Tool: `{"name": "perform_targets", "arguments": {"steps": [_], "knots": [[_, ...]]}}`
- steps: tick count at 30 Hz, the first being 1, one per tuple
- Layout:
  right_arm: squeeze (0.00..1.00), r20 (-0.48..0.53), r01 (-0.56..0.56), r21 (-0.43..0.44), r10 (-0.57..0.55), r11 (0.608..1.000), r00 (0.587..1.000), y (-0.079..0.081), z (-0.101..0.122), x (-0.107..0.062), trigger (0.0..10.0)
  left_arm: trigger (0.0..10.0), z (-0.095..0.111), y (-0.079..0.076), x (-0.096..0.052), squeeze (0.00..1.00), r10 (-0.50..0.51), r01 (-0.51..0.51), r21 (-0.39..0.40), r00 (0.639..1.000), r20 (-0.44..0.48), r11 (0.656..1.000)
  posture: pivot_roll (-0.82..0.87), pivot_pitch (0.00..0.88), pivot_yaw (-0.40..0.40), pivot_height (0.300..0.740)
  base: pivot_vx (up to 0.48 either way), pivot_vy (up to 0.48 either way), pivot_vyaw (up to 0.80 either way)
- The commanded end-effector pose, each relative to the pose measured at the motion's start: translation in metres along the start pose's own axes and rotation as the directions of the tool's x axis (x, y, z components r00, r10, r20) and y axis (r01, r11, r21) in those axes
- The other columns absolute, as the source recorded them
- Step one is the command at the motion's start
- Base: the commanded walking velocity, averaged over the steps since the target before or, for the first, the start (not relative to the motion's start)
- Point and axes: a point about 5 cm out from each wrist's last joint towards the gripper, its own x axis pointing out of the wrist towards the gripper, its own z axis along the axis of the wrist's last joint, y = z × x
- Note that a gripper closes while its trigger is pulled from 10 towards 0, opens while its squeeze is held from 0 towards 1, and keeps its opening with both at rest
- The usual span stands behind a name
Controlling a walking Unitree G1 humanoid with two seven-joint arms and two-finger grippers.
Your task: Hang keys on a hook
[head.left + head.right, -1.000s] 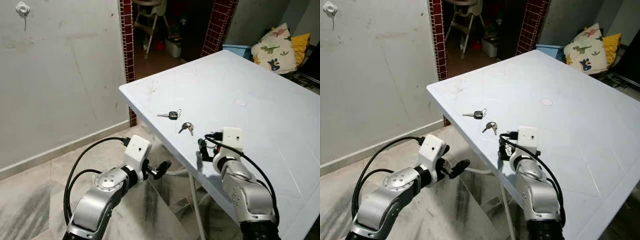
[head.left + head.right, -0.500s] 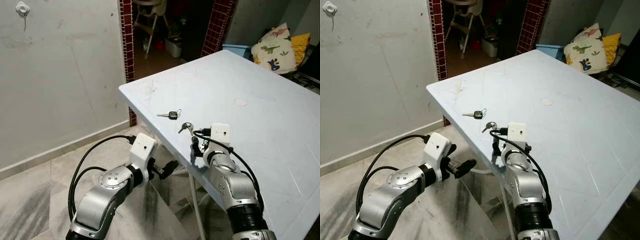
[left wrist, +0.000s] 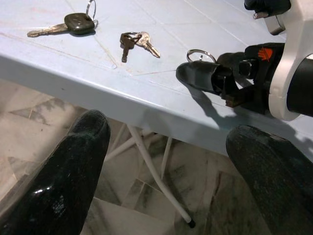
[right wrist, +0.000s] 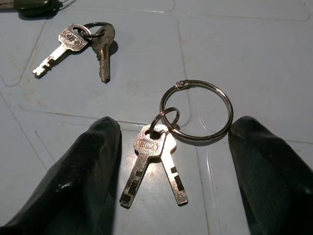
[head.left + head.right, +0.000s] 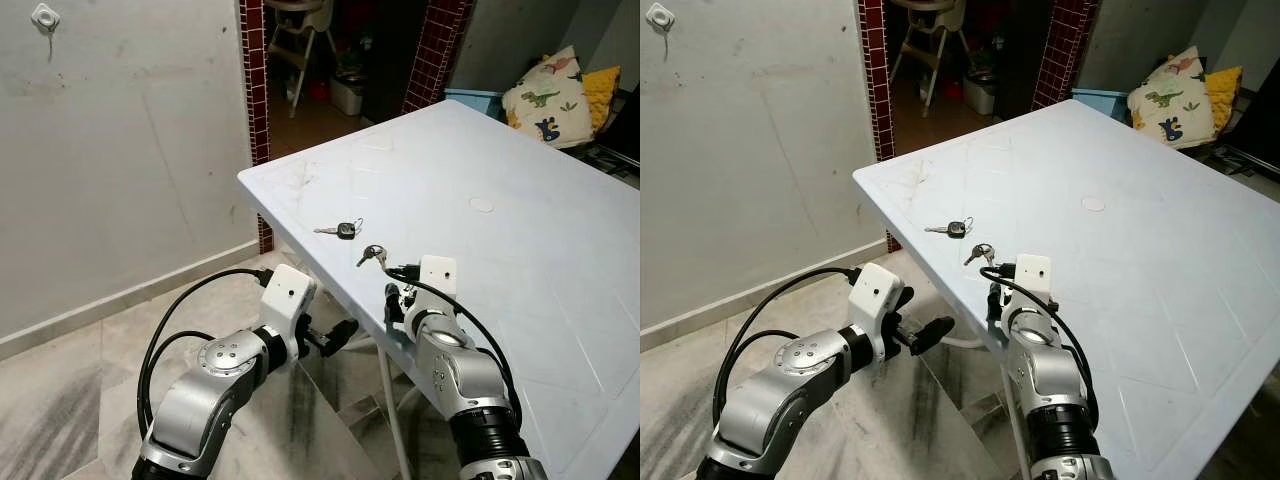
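Left eye view first, going from left to right. High on the grey wall you can see a small white hook [image 5: 45, 16]. Lower down, your left gripper [image 5: 333, 335] hangs in the air just off the near edge of the white table [image 5: 520, 250], a little above the height of the table top. Its two black fingers [image 3: 63, 181] are spread apart and hold nothing.

On the table near that edge lies a key with a black head [image 5: 341, 230]. Just past it is a small bunch of two silver keys [image 5: 373, 255]. Next comes your right gripper [image 5: 394, 301], low over the table edge. In the right wrist view, its fingers [image 4: 73, 186] are spread wide, one on each side of a big ring with two silver keys [image 4: 166, 142]. The ring and keys lie flat on the table between the fingers. The fingers do not touch them. Far off to the right, a cushion [image 5: 548, 98] with dinosaur pictures sits behind the table.
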Motion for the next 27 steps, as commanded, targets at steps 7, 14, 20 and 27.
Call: {"name": "perform_targets", "arguments": {"steps": [7, 14, 20, 27], "knots": [[0.00, -0.083, 0.030, 0.019, -0.028, 0.999, 0.996, -0.0041, -0.0188, 0.0017, 0.0, 10.0, 0.0053, -0.0014, 0.0014, 0.00, -0.008, 0.008, 0.017, 1.000, 0.006, 1.000, 0.18, 0.000, -0.070, 0.740, 0.000, 0.000, 0.00], [0.00, -0.086, 0.064, 0.009, -0.063, 0.998, 0.994, -0.0117, -0.0191, 0.0027, 0.0, 10.0, 0.0050, -0.0016, 0.0018, 0.00, -0.011, 0.011, 0.020, 1.000, 0.000, 1.000, 0.18, 0.000, -0.069, 0.740, 0.000, 0.000, 0.00], [0.00, -0.072, 0.053, -0.001, -0.053, 0.999, 0.996, -0.0120, -0.0175, 0.0025, 6.1, 10.0, 0.0054, -0.0011, 0.0021, 0.00, -0.014, 0.014, 0.025, 1.000, -0.003, 1.000, 0.18, 0.000, -0.068, 0.740, 0.000, 0.000, 0.00], [0.00, -0.067, 0.041, -0.040, -0.044, 0.998, 0.997, -0.0085, -0.0165, -0.0008, 10.0, 10.0, 0.0050, -0.0010, 0.0018, 0.00, -0.016, 0.016, 0.027, 1.000, -0.008, 1.000, 0.19, 0.000, -0.068, 0.740, 0.000, 0.000, 0.00]]}}
